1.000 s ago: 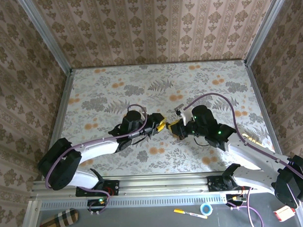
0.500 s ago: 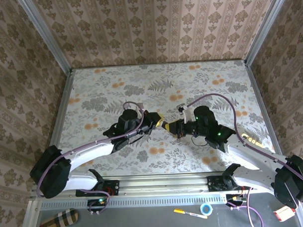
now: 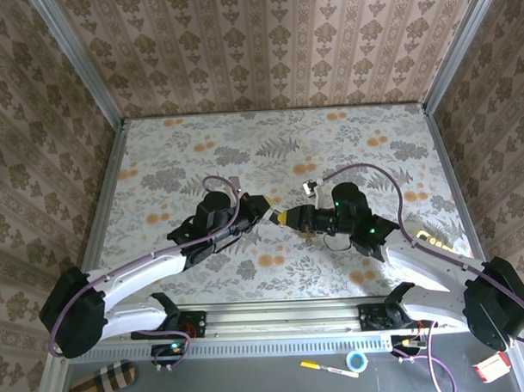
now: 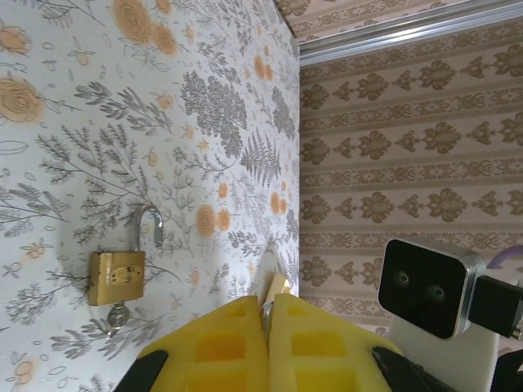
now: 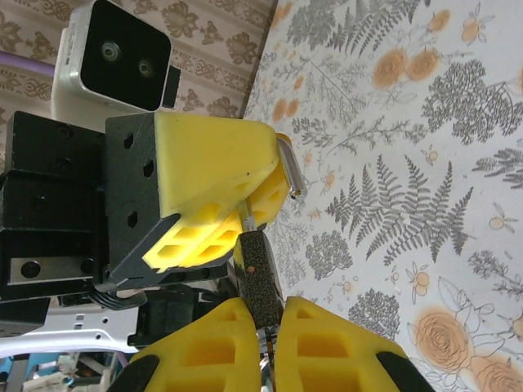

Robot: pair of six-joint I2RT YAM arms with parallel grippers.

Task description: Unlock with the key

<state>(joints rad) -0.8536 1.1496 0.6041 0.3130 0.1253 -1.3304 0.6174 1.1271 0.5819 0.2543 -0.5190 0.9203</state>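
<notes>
My right gripper is shut on a key's black rough-surfaced head, which stands up between its yellow fingers. My left gripper meets it tip to tip over the table's middle. It is shut on the thin metal part of the same key. In the left wrist view the key's metal edge sits in the slit of the closed fingers, with the head's tan edge just beyond. A brass padlock lies on the table, its shackle swung open and a key in its base.
The floral table is ringed by patterned walls and a metal frame at the near edge. Each wrist's camera block shows in the other's view: the right one and the left one. Purple cables arc over both arms.
Both grippers have shifted a little left and back while staying joined tip to tip. The left arm has stretched out and the right wrist has turned.
</notes>
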